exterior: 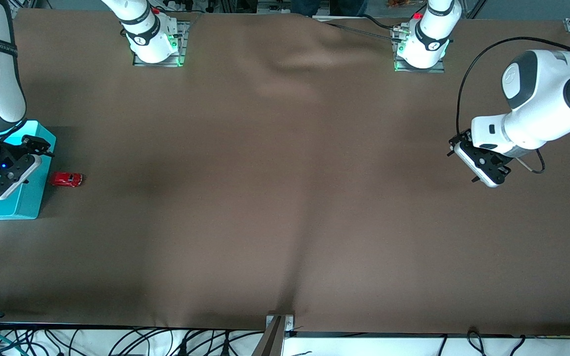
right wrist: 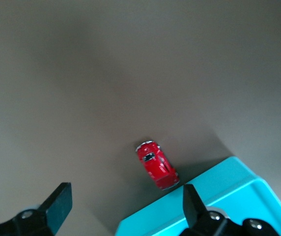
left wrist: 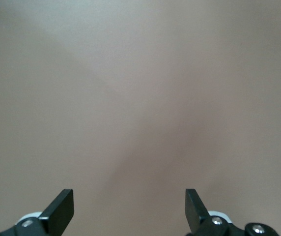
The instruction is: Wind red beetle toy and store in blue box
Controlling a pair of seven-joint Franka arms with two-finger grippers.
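**Beetle beside the right claw, not yet grasped**

The right claw [exterior: 26,148] hangs spread and empty over the blue box [exterior: 15,205]. The red beetle toy [exterior: 66,179] sits on the brown desk [exterior: 285,198] just beside the box wall, toward the left arm's end from that claw (long axis pointing roughly away from the box). The left claw [exterior: 463,160], also spread, waits well apart, so the right arm is clearly nearer.

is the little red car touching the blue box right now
Apart. The front view shows a strip of brown table between the red car and the blue box; the right wrist view agrees.
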